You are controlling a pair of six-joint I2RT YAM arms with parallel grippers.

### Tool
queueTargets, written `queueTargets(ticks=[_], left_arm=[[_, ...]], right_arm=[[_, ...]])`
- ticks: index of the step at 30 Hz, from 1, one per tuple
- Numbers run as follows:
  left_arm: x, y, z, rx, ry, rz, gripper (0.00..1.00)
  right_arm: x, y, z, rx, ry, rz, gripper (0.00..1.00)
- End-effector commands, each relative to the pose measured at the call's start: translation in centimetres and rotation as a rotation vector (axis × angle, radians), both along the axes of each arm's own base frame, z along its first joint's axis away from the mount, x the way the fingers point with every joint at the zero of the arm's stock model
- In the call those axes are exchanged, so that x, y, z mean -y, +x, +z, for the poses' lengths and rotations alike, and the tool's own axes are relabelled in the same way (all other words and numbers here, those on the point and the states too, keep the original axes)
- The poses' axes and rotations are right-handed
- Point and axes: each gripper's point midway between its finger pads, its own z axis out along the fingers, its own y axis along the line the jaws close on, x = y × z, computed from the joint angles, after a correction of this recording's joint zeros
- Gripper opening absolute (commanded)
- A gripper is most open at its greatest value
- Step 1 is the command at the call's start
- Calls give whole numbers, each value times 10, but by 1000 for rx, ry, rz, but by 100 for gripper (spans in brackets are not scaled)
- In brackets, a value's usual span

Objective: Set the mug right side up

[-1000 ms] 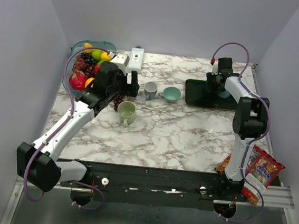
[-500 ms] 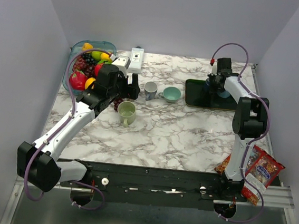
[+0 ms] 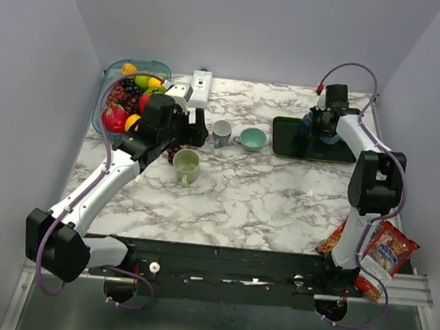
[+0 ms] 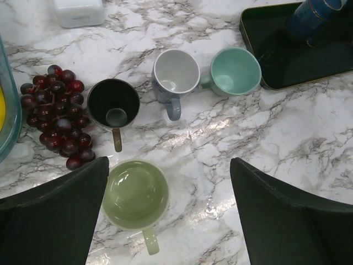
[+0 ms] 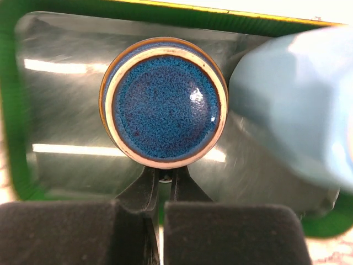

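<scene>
The blue mug (image 5: 163, 102) stands upside down on the dark green tray (image 5: 60, 99), its glazed base facing up in the middle of the right wrist view. In the top view it sits in the upper right of the frame. The right pincer (image 5: 160, 176) is clenched, with only a thin slit between its pads. Its tips meet right at the mug's lower edge in that view. We cannot tell whether they pinch the mug's handle, since the part under the tips is hidden. A blurred pale blue thing (image 5: 298, 105) fills the right side of that view, just beside the mug.

In the top view the right arm rises along the right edge of the frame, bends at a high elbow, and reaches up and left to the tray.

The left arm stretches diagonally from the lower left towards the centre. The left pincer (image 4: 170, 165) is released, its fingers spread wide and touching nothing. It hangs over the marble worktop (image 4: 287, 143) and points down at a group of upright cups. Those are a green mug (image 4: 135, 193) at the bottom of the left wrist view, a dark mug (image 4: 113, 105) beside red grapes (image 4: 58, 116), a white-lined mug (image 4: 176, 74), and a teal cup (image 4: 236, 70) nearest the tray.
</scene>
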Motion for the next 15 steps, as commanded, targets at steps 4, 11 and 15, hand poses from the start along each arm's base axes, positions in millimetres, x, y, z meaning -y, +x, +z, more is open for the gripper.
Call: queueTargets(ticks=[4,11,15], left_arm=[[30,8,33,41,-131,-103,99],[75,14,76,126,-314,-281,99],[107,18,108,172,-372,-359,99]], right_arm=[[-55,-18,133,251,366,51,1],[-121,-75,248,439,777,316,1],[-141,-103,308,579,927,445,1]])
